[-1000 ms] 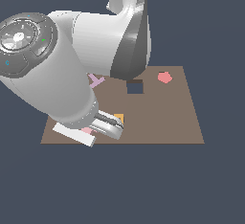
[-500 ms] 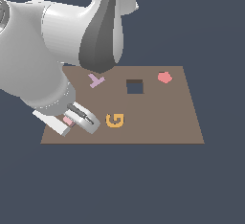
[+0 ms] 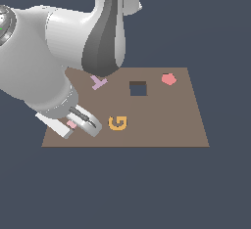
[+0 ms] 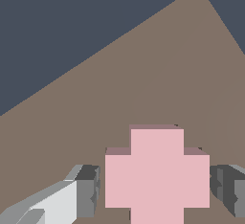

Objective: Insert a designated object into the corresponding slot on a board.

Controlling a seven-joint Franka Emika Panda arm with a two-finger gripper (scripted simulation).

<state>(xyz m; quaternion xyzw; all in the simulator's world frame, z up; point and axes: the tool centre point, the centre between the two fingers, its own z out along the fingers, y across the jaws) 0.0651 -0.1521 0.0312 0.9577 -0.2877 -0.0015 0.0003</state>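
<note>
Low over the board (image 3: 162,120), near its corner at the exterior view's lower left: gripper (image 3: 74,124), jaws apart. Between them, pink cross block (image 4: 157,175), flat on the brown surface. In the wrist view, a narrow gap on the left side only between the cross's arms and the 2 grey fingers (image 4: 87,189), the right finger right up against the cross. In the exterior view, only a small patch of the pink cross showing between the jaws, the rest hidden by the arm. Cross-shaped slot not discernible in either view. Elsewhere on the board: orange G (image 3: 117,123) just beside the gripper toward the exterior view's right, lilac Y (image 3: 99,82) farther back, dark square cut-out (image 3: 138,89) near the middle, red pentagon piece (image 3: 168,79) toward the far right corner.
</note>
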